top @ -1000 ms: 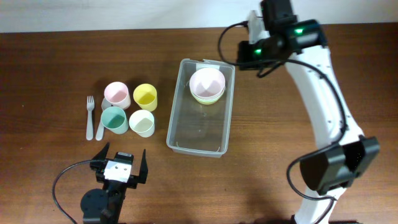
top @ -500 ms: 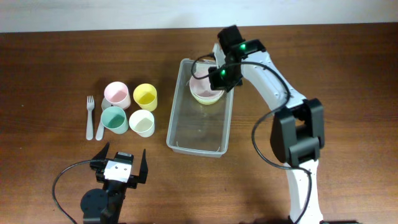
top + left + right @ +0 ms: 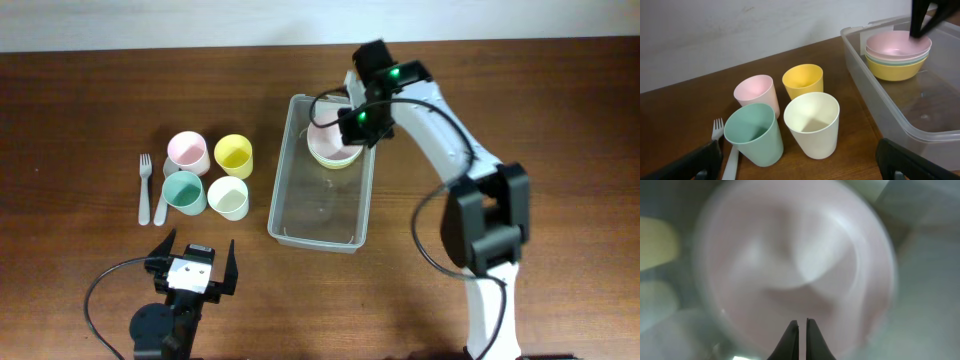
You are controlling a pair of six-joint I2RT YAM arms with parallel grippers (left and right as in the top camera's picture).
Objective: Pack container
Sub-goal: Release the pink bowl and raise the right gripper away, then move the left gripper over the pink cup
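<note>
Although the right gripper hung directly over the stack of bowls at the far end of the container, its two fingertips stood pinched almost together with nothing between them, so it read as closed and empty, not gripping the pink bowl below. The container sat mid-table, its long axis running away from the robot with a slight tilt. The bowls filled only its far part, and the near half of the clear floor lay bare. What remained to pack lay to the container's left: a pink cup, a yellow cup, a green cup and a cream cup in a tight square, with a fork and a spoon just beyond them. The left gripper rested near the front edge of the table, jaws spread wide and holding nothing, and it was plainly the nearer arm to the cups. The cream and yellow cups stood closest to the container's left wall, with a strip of open wood between. By my judgement, the next cup would have to rise over that rim and travel rightward into the vacant near half. The cups stood so close together that fingers closing on one might nudge its neighbour.
</note>
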